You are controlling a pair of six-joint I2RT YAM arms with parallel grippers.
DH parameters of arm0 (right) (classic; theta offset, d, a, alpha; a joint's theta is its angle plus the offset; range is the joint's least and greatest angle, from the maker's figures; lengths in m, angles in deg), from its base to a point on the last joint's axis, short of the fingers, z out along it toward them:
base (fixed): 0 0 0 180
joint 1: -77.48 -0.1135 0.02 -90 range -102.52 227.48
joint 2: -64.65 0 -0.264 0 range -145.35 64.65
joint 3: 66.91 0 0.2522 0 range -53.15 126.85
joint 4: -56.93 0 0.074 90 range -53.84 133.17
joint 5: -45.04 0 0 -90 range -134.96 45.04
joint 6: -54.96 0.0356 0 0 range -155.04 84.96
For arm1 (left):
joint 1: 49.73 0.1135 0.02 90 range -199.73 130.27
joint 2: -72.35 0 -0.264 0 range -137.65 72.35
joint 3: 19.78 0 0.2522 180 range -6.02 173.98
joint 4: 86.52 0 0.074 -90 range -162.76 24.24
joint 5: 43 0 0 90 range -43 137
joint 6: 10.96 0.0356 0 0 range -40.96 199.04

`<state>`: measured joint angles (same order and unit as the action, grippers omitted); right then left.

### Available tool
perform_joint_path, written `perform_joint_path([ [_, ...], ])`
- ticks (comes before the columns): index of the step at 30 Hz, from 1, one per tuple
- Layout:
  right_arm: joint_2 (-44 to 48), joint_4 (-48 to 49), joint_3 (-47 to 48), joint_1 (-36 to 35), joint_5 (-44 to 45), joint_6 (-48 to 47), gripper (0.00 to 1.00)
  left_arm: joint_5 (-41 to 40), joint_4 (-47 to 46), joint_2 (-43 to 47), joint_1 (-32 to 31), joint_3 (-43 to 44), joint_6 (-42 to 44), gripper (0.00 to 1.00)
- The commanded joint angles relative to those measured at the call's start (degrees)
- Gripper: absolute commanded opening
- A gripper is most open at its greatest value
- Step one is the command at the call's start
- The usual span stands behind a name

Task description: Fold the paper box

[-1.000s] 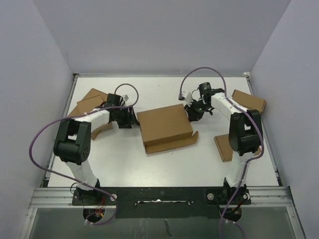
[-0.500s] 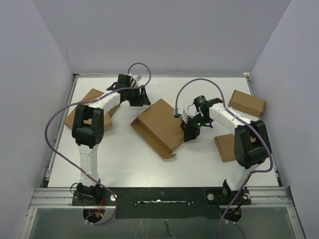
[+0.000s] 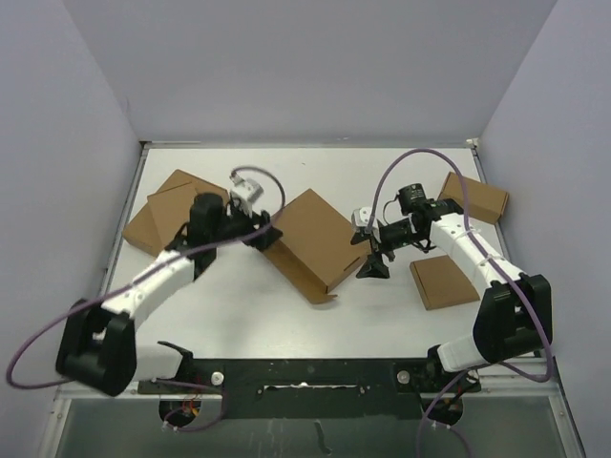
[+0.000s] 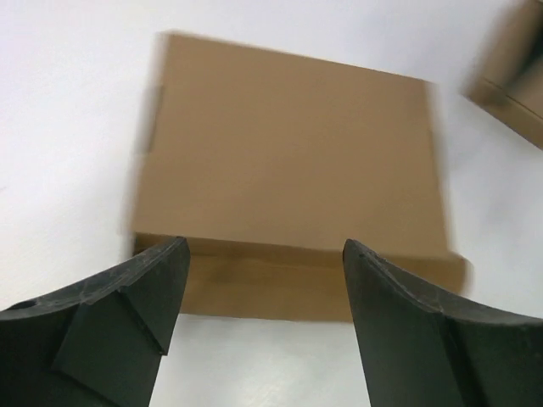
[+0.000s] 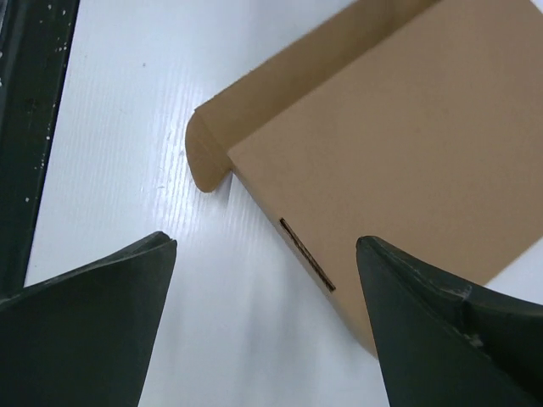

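— Where's the paper box in all this?

— Middle of the counter, lying flat and skewed, one corner pointing at the near edge. Nothing is holding it.

— So neither arm has a grip on it?

— No. The left fingers are spread and aimed at its near-left side, close to the edge, with only bare cardboard in front of them. The right fingers gape wide, just off its right-hand corner, and they're empty too.

— Why stand one on each side like that?

— I'd guess to pen it in. A light box would slide if it were pushed from one side only.

— Does it look finished?

— Not quite, to my eye. From the right wrist you can see a rounded tab and a lower strip sticking out past the top panel. There's a dark slot in the edge beside it, probably where something tucks in.

— And the other brown pieces?

— Those are smaller flat boxes off to the sides, well apart from it.
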<state>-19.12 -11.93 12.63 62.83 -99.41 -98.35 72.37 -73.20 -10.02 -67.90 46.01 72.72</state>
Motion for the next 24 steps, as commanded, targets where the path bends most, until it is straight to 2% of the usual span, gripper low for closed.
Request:
perform_joint_path([
  [1, 1.23, 9.01, -4.55, -1.11, -9.66, -14.52, 0.92, 4.43, -32.51, 17.62, -15.22, -22.41, 13.66, 0.75],
  [4, -1.36, 7.45, -3.82, -1.32, -9.43, -18.73, 0.92, 0.30, -36.16, 21.62, -23.45, -30.61, 16.87, 0.73],
  [6, -1.13, 9.70, -5.69, -1.55, -8.78, -19.52, 0.92, -3.85, -38.83, 22.48, -29.19, -34.59, 18.48, 0.72],
  [11, -1.00, 17.25, -10.35, -1.56, -5.84, -17.65, 0.88, -11.59, -41.94, 18.02, -38.85, -36.95, 20.60, 0.67],
  [19, -1.81, 23.28, -14.45, -3.46, -1.63, -17.54, 0.81, -15.65, -51.06, 1.17, -43.42, -32.12, 20.91, 0.53],
  [24, -2.43, 24.88, -15.23, -4.78, 0.14, -17.29, 0.78, -20.93, -55.84, -4.47, -44.75, -30.62, 20.35, 0.51],
])
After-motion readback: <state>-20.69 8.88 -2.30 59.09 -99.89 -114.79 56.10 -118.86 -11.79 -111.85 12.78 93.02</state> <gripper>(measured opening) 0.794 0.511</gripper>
